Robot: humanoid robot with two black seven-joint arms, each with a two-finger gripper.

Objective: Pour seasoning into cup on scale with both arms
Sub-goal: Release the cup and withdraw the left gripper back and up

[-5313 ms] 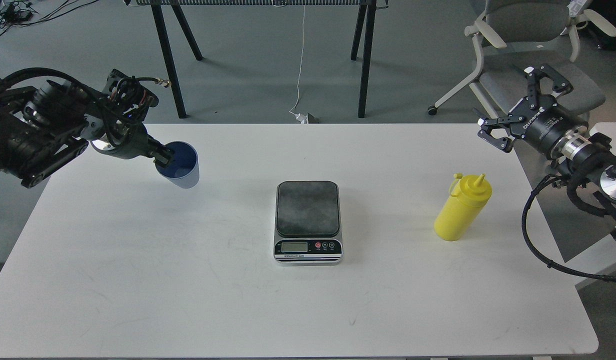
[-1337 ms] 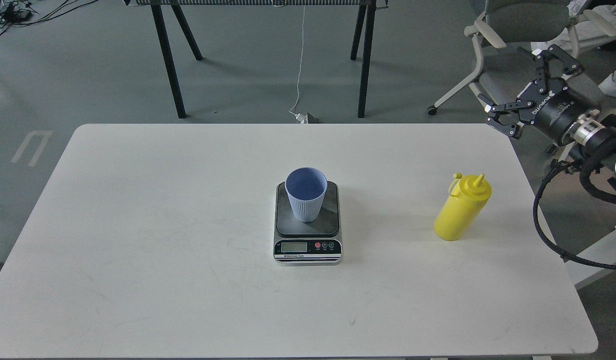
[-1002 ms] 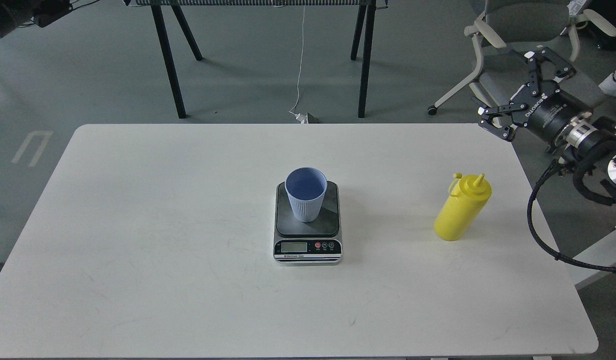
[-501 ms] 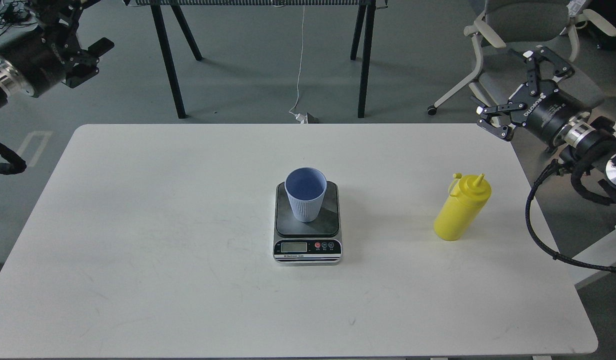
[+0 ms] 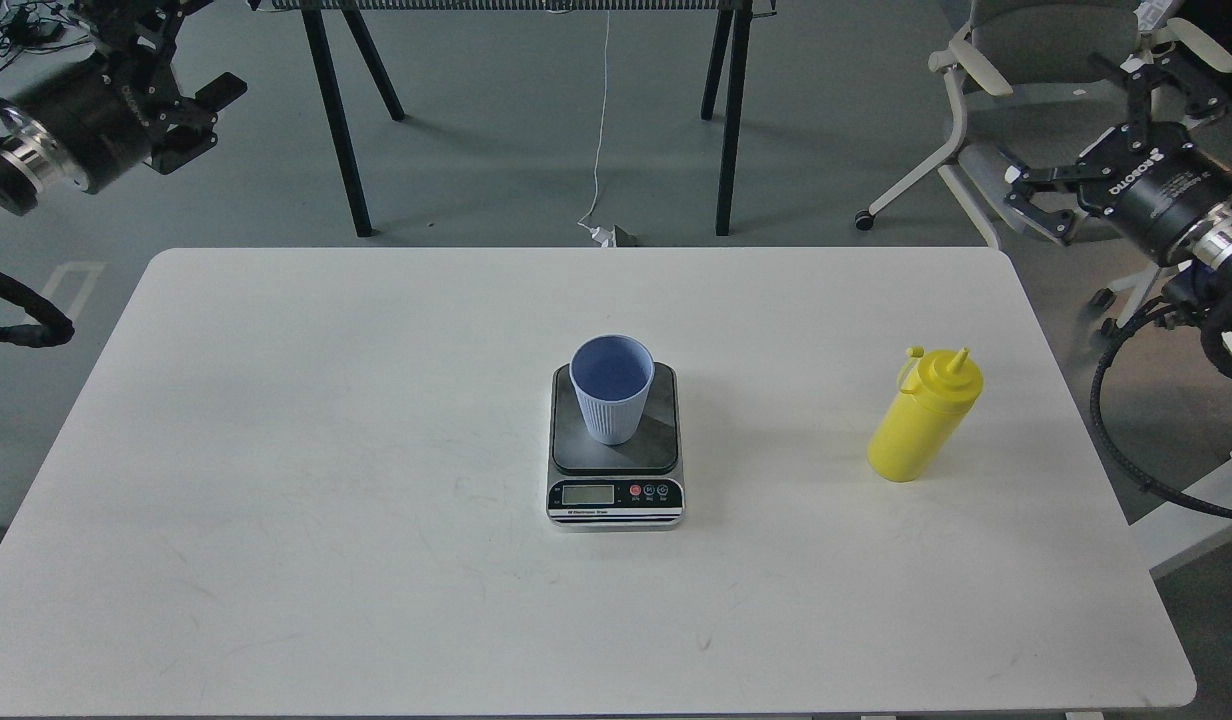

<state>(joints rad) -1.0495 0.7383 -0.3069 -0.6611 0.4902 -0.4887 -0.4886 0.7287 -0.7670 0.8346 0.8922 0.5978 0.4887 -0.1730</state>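
Note:
The light-blue ribbed cup (image 5: 612,388) stands upright and empty on the dark platform of the scale (image 5: 616,492), at the table's middle. The yellow seasoning bottle (image 5: 923,417) stands upright at the right of the table, its cap hanging off the nozzle. My left gripper (image 5: 198,55) is open and empty, high beyond the table's far left corner. My right gripper (image 5: 1098,132) is open and empty, beyond the far right corner, up and to the right of the bottle and well apart from it.
The white table (image 5: 376,420) carries only the scale, cup and bottle. Behind it are black table legs (image 5: 336,120), a hanging white cable (image 5: 601,120) and an office chair (image 5: 1051,60) near my right gripper.
Over five seconds the cup went from my left gripper onto the scale. In the last half second my right gripper swung right and up, away from the table; my left gripper edged right.

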